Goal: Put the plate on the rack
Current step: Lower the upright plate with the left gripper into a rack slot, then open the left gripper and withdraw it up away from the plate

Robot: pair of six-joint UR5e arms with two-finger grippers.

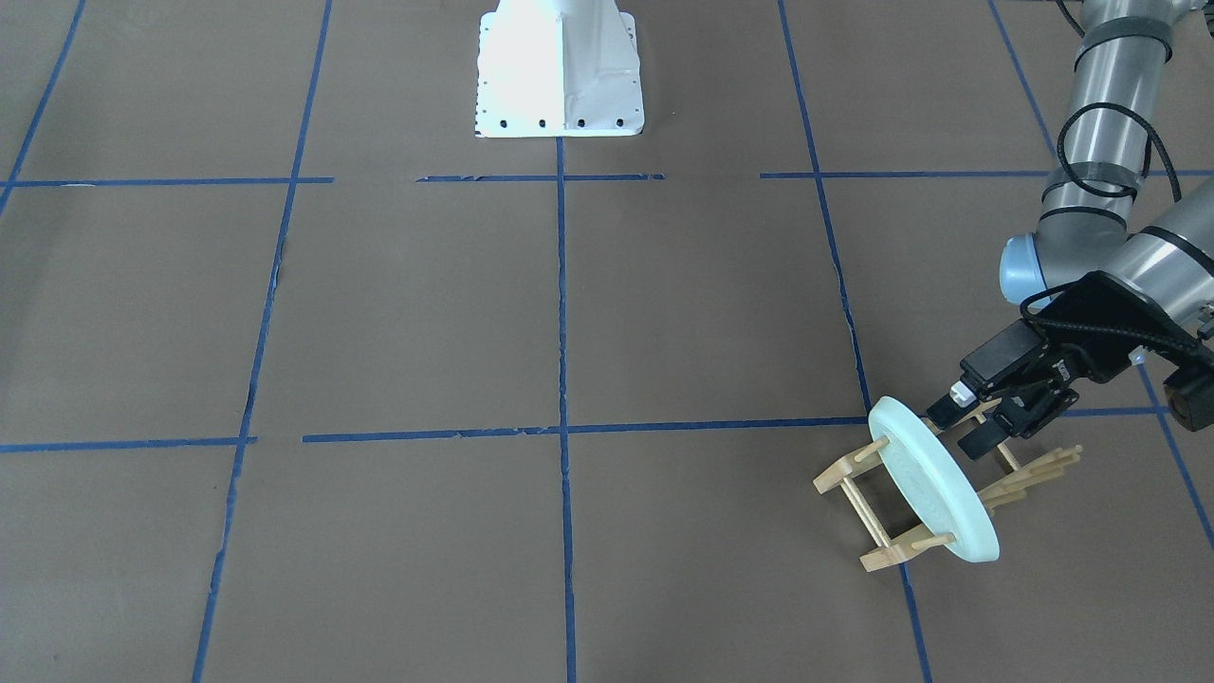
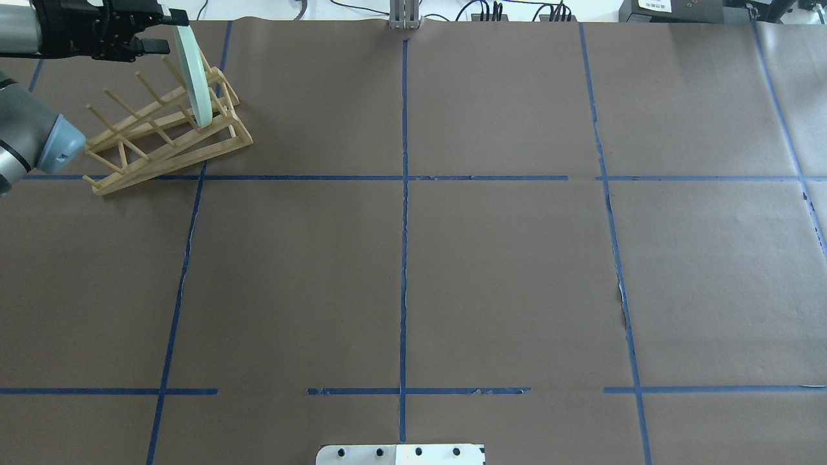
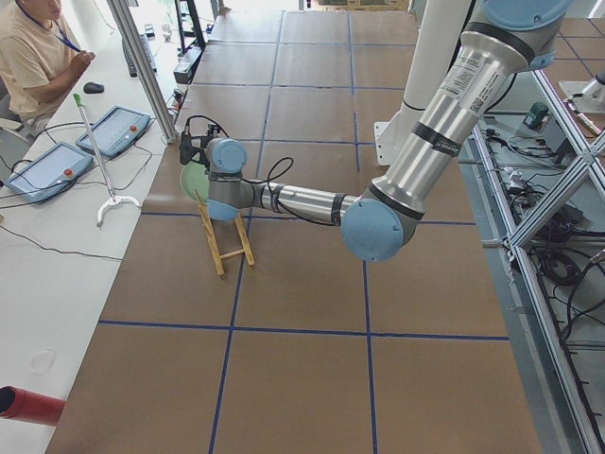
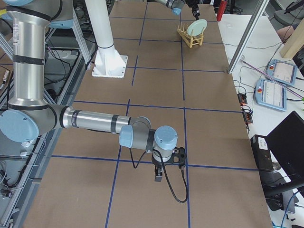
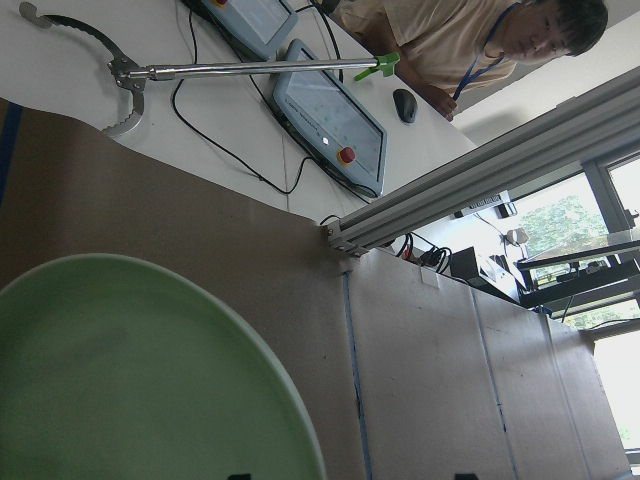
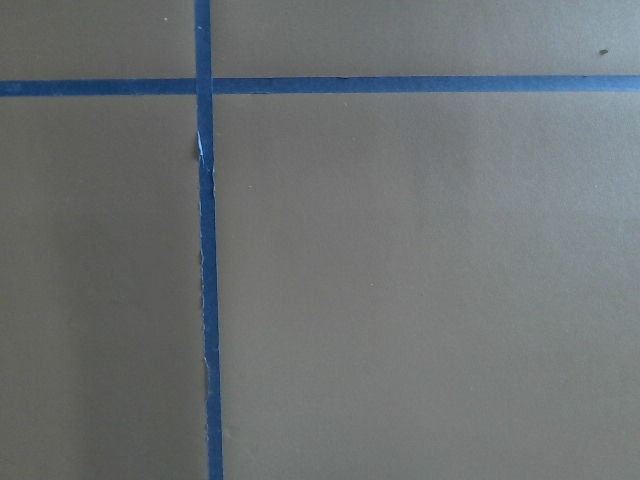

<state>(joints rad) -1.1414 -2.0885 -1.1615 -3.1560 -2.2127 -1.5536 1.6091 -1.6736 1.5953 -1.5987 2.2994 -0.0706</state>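
Note:
The pale mint-green plate (image 1: 934, 493) stands on edge in the light wooden rack (image 1: 839, 471), between pegs near one end. Both sit at the table's far left in the overhead view: plate (image 2: 194, 71), rack (image 2: 168, 152). My left gripper (image 1: 963, 424) is open beside the plate's upper rim, with its fingers spread and level with it (image 2: 165, 29). The left wrist view shows the plate's face (image 5: 120, 370) filling the lower left. My right gripper (image 4: 166, 161) hangs low over bare table, seen only in the exterior right view; I cannot tell whether it is open or shut.
The white robot base (image 1: 560, 66) stands at mid table. Brown paper with blue tape lines covers the table. Beyond the table edge by the rack are an operator (image 3: 33, 57), teach pendants (image 5: 330, 120) and a metal grabber tool (image 5: 240, 68). An aluminium post (image 3: 142, 66) stands there.

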